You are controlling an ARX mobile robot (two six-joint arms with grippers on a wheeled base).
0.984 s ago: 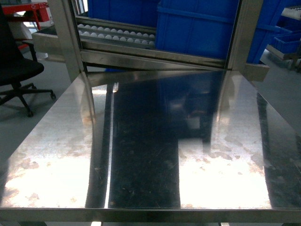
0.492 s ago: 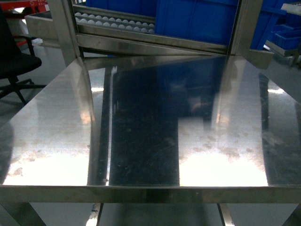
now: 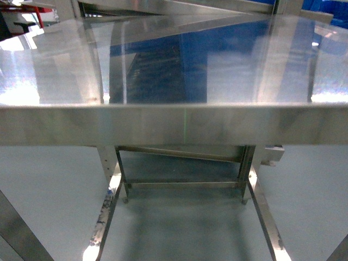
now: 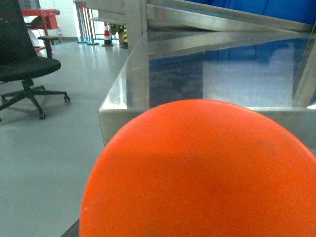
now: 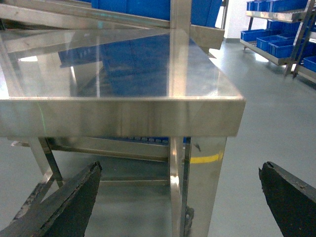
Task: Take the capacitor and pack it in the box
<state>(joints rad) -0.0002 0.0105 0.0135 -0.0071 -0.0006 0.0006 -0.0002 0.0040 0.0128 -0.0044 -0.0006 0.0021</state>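
A smooth orange rounded thing [image 4: 197,173] fills the lower part of the left wrist view, very close to the camera. It hides the left gripper's jaws, and I cannot tell whether it is the capacitor. The box is out of view in all three views. My right gripper [image 5: 180,197] is open with nothing between its dark fingers [image 5: 69,202]. It hangs below the level of the tabletop, in front of the steel table's near right leg [image 5: 197,182]. Neither gripper shows in the head view.
The steel table [image 3: 174,122] stands straight ahead, its front edge at mid height and its legs and crossbars [image 3: 185,185] below. A black office chair [image 4: 24,64] stands on the floor to the left. Blue bins on shelves [image 5: 276,42] lie to the right, with blue crates [image 5: 143,7] behind the table.
The head view has sunk. The tabletop filled it before; now the table's front edge, legs and the floor beneath show.
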